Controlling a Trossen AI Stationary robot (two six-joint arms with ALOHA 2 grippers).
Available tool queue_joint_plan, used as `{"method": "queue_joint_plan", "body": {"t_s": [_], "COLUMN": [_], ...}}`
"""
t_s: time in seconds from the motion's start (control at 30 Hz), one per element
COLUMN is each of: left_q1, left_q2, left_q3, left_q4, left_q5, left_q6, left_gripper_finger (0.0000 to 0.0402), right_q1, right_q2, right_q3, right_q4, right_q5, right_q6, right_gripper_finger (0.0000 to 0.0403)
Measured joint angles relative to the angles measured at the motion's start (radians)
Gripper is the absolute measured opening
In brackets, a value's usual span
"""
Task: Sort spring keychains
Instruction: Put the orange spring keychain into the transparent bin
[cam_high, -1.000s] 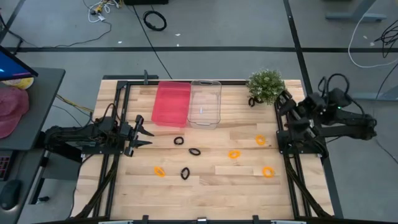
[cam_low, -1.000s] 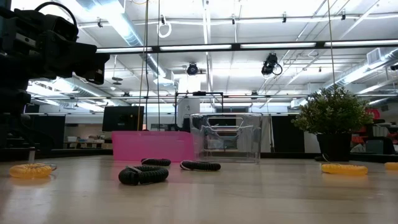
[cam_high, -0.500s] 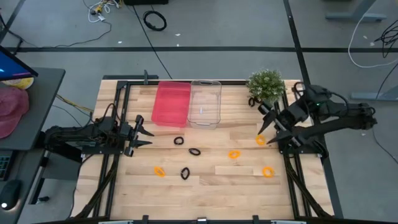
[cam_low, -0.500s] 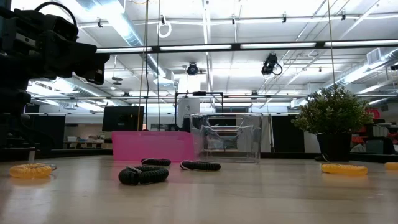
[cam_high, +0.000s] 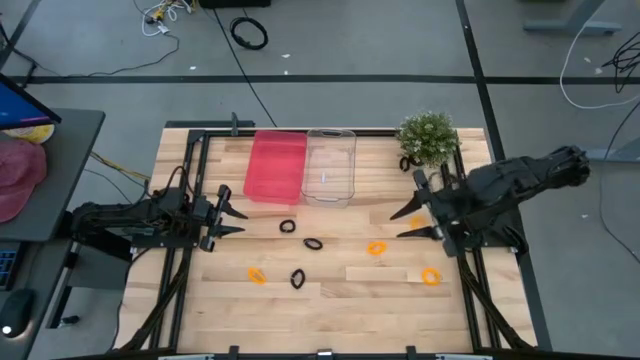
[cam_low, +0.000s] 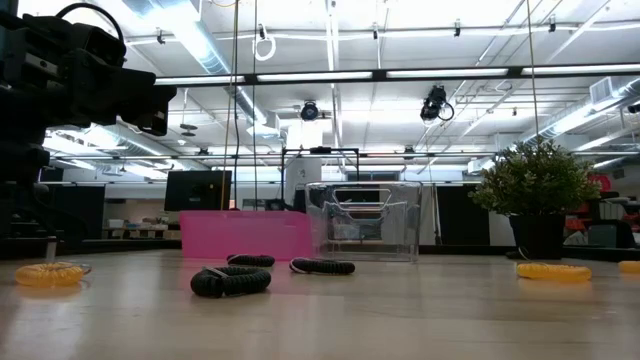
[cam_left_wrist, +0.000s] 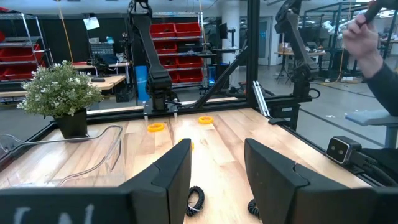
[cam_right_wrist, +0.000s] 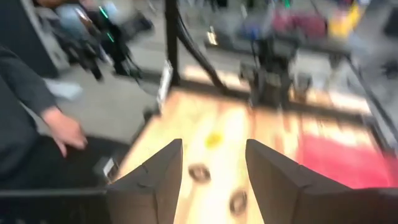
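Observation:
Small coiled keychains lie flat on the wooden table. In the high view the black ones (cam_high: 288, 227), (cam_high: 313, 243), (cam_high: 298, 279) lie near the middle. Orange ones (cam_high: 257, 275), (cam_high: 376, 247), (cam_high: 431, 277) lie to either side of them. My right gripper (cam_high: 405, 223) hangs open over the table's right half, pointing left, just right of the orange loop (cam_high: 376, 247). Its wrist view (cam_right_wrist: 214, 168) shows an orange loop (cam_right_wrist: 213, 140) and two black ones (cam_right_wrist: 199, 172) ahead. My left gripper (cam_high: 235, 214) waits open at the left side (cam_left_wrist: 217, 168), with black loops (cam_left_wrist: 196, 202) in front of it.
A pink bin (cam_high: 275, 167) and a clear bin (cam_high: 330, 167) stand side by side at the far edge. A small potted plant (cam_high: 428, 138) sits at the far right corner with a black loop (cam_high: 405, 163) beside it. A person's hand (cam_right_wrist: 59, 130) shows beyond the table.
My right arm has swung out from the table's right edge toward the left and slightly toward the near edge, and now reaches over the right half of the table. The keychains and my left arm have stayed put.

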Motion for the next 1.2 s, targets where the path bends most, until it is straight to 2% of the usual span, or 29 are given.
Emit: {"method": "queue_joint_plan", "body": {"t_s": [0.1,0.3,0.5,0.63,0.73,0.97,1.03,1.2], "left_q1": [0.000,0.000,0.000,0.000,0.000,0.000,0.000,0.000], "left_q2": [0.000,0.000,0.000,0.000,0.000,0.000,0.000,0.000], "left_q3": [0.000,0.000,0.000,0.000,0.000,0.000,0.000,0.000], "left_q4": [0.000,0.000,0.000,0.000,0.000,0.000,0.000,0.000], "left_q5": [0.000,0.000,0.000,0.000,0.000,0.000,0.000,0.000], "left_q6": [0.000,0.000,0.000,0.000,0.001,0.000,0.001,0.001], "left_gripper_finger": [0.0154,0.0154,0.0154,0.0154,0.0154,0.0154,0.0154,0.0154], "right_q1": [0.021,0.022,0.003,0.005,0.004,0.004,0.004,-0.005], "right_q2": [0.076,0.204,0.282,0.312,0.324,0.325,0.325,0.325], "right_q3": [0.072,0.156,0.115,0.034,-0.050,-0.243,-0.300,-0.461], "right_q4": [-0.155,-0.448,-0.616,-0.612,-0.544,-0.244,-0.100,0.402], "right_q5": [0.053,0.052,0.053,0.050,0.051,0.052,0.053,0.052], "right_q6": [0.074,0.218,0.288,0.262,0.269,0.229,0.242,0.166], "right_gripper_finger": [0.0180,0.0180,0.0180,0.0180,0.0180,0.0180,0.0180,0.0180]}}
